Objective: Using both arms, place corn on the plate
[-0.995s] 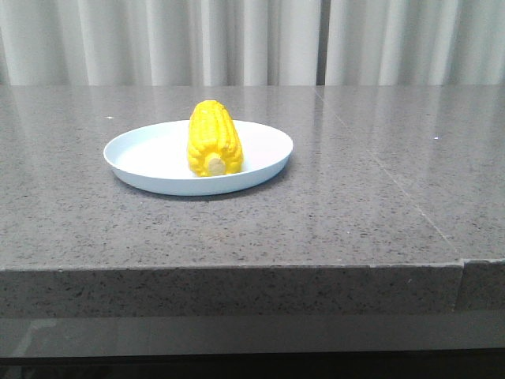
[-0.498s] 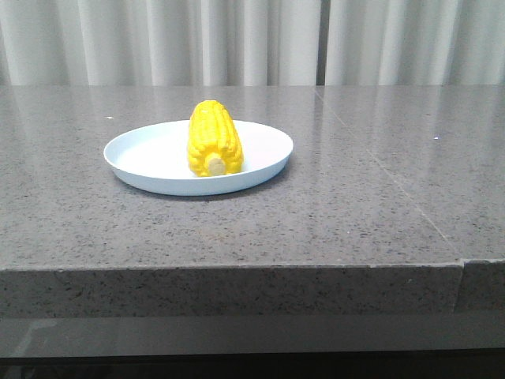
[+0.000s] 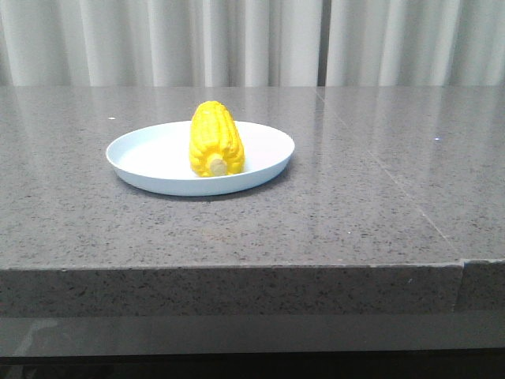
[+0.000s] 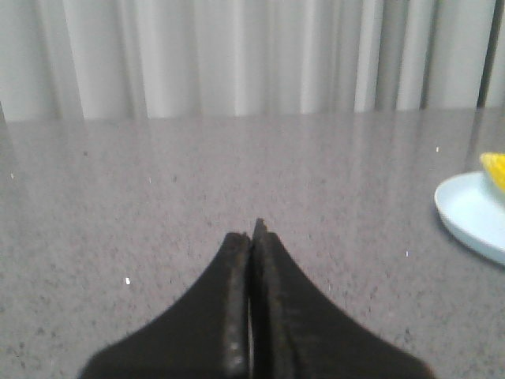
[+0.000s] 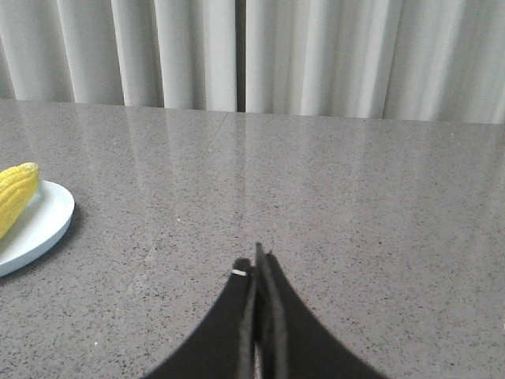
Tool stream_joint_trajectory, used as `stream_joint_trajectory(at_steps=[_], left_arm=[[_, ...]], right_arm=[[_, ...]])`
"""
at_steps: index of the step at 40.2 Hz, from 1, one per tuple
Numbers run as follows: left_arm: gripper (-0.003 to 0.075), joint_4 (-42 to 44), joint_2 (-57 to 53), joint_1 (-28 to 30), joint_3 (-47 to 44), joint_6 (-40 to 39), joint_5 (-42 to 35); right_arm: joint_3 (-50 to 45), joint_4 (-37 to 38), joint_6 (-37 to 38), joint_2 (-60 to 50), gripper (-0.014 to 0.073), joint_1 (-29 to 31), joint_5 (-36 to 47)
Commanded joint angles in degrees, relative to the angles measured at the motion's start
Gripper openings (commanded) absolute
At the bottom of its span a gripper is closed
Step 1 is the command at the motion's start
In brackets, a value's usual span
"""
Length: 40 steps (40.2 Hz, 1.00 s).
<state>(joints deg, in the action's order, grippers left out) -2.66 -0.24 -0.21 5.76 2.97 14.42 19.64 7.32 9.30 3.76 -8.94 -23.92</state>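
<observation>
The yellow corn [image 3: 215, 140] lies on the pale blue-white plate [image 3: 150, 162], its beige stub end towards the camera. The front view shows neither arm. In the left wrist view my left gripper [image 4: 252, 233] is shut with nothing in it, well above bare table, and the plate [image 4: 469, 217] with a bit of corn [image 4: 495, 167] shows at the frame's edge. In the right wrist view my right gripper [image 5: 258, 257] is shut and empty too, with the plate [image 5: 39, 225] and the corn [image 5: 16, 193] off to one side.
The grey speckled stone table [image 3: 355, 197] has a seam [image 3: 379, 166] running back on the right and a front edge [image 3: 237, 268] close to the camera. White curtains [image 3: 252, 39] hang behind it.
The plate and corn sit a few pixels further right in the front view than before. My left gripper has come down a little.
</observation>
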Motion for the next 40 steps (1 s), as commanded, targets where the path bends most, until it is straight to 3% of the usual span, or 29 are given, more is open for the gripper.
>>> stream_joint_trajectory(at_steps=[1,8,40], left_arm=[[-0.0020,-0.05,-1.20,0.09,-1.69,-0.67,-7.42],[-0.0020,-0.05,-1.20,0.09,-6.36,-0.67,-11.87],[-0.0020,-0.40,-1.20,0.09,-6.26,-0.67,-10.14]], right_arm=[[1.29,1.12,-0.36,0.64,-0.0067,0.29,4.65],[1.29,1.12,-0.36,0.64,-0.0067,0.29,4.54],[1.29,1.12,-0.36,0.64,-0.0067,0.29,4.47]])
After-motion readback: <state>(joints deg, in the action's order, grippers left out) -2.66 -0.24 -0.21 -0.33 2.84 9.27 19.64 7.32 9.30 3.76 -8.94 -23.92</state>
